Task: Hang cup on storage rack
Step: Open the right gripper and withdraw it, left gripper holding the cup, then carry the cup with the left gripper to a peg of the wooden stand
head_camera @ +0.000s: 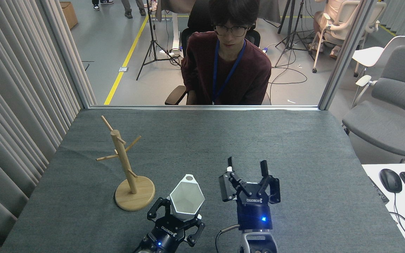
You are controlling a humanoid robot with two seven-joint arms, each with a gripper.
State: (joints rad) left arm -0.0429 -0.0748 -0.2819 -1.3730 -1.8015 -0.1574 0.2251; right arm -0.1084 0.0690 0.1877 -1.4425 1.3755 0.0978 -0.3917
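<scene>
The white faceted cup (187, 195) is held just above the grey cloth at the near edge, mouth facing up and toward me, with its holed tab at the far rim. My left gripper (178, 215) is shut on the cup's lower part. To its left stands the wooden storage rack (123, 160), its slanted post and thin pegs on a round base (134, 198). No cup hangs on the pegs. My right gripper (247, 163) is to the right of the cup, open, fingers pointing away from me and holding nothing.
A grey cloth covers the table (294, 147). A person (226, 70) sits behind its far edge. Curtains (16, 105) run along the left side. To the right are a grey chair (392, 112) and a desk with a mouse (390, 180).
</scene>
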